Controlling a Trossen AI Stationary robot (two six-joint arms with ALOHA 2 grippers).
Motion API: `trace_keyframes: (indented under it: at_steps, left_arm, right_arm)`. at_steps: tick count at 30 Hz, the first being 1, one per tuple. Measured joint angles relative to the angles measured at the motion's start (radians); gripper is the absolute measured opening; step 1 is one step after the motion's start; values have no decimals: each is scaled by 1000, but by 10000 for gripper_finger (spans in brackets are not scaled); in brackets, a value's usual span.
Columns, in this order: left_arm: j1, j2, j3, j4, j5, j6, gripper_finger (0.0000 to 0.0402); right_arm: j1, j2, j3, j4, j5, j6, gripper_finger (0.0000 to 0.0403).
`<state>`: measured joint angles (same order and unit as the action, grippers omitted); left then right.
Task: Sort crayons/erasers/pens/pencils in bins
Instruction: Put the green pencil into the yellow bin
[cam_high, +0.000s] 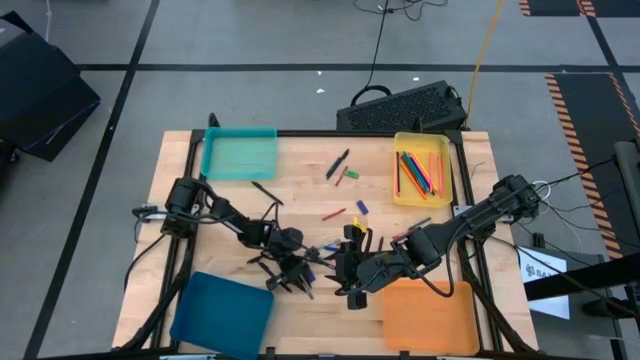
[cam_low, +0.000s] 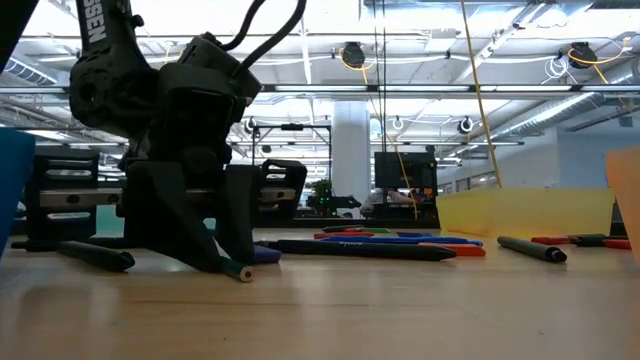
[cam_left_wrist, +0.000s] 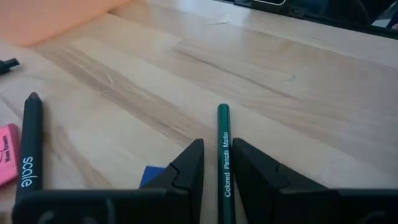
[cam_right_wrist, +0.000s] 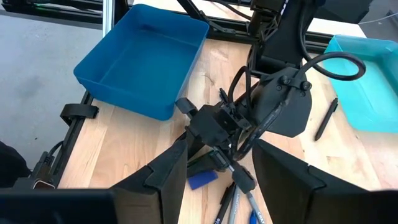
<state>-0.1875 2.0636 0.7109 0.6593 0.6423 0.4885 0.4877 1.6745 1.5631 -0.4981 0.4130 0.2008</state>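
Left tool narrow, closing on green pencil lying on surface beside blue bin | right tool part open, empty | lift level, carry to yellow bin | left wrist and low views show pencil between fingers.

Left end effector low at the table, fingers nearly closed; right end effector partly open alongside.
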Motion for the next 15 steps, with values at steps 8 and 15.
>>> trace_keyframes:
  at_steps: [8,15]
  left_arm:
    - [0,-1,0,-16,1,26,16]
    - [3,-10,0,-26,-22,27,28]
  right_arm:
    - [0,0,0,0,0,-1,173]
    - [-2,0,0,0,-1,-3,173]
